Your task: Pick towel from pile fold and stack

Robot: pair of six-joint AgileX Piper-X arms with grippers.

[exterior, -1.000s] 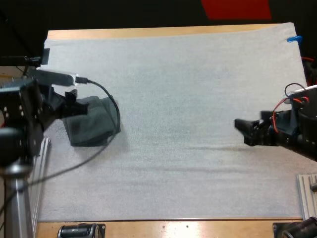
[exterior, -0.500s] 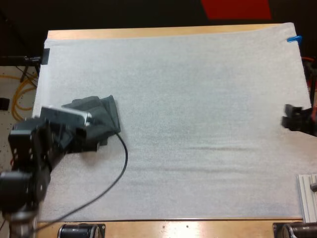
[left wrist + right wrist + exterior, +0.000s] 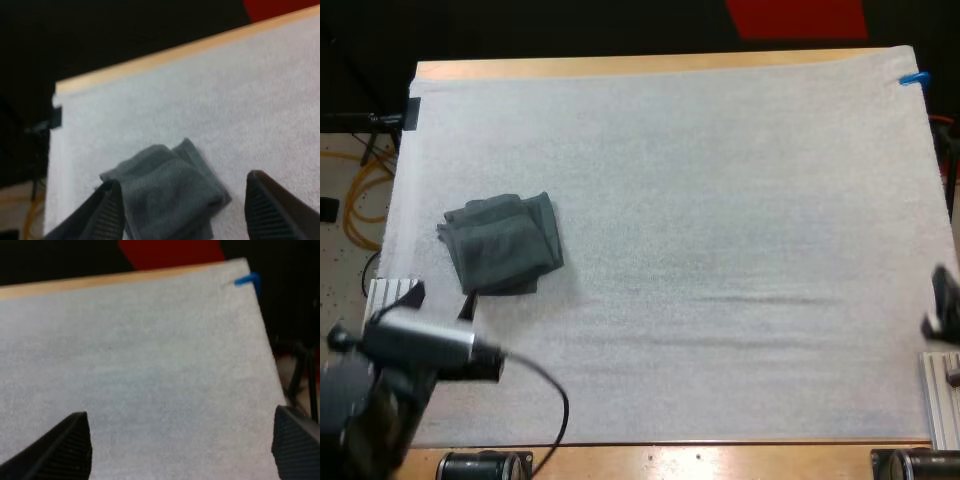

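White mat (image 3: 720,200), high view: I have drawn back off the folded towel (image 3: 505,245), which lies alone at the left side; placement looks done. Left wrist view: my left gripper (image 3: 182,182) stands wide and empty, towel just ahead. Right wrist view: my right gripper (image 3: 180,415) stands wide over bare mat.

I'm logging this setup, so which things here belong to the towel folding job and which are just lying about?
Job: the folded dark grey-green towel, lying on the white mat; left gripper, open, short of the towel; right gripper, open over bare mat.
Just there: white mat; wooden table.
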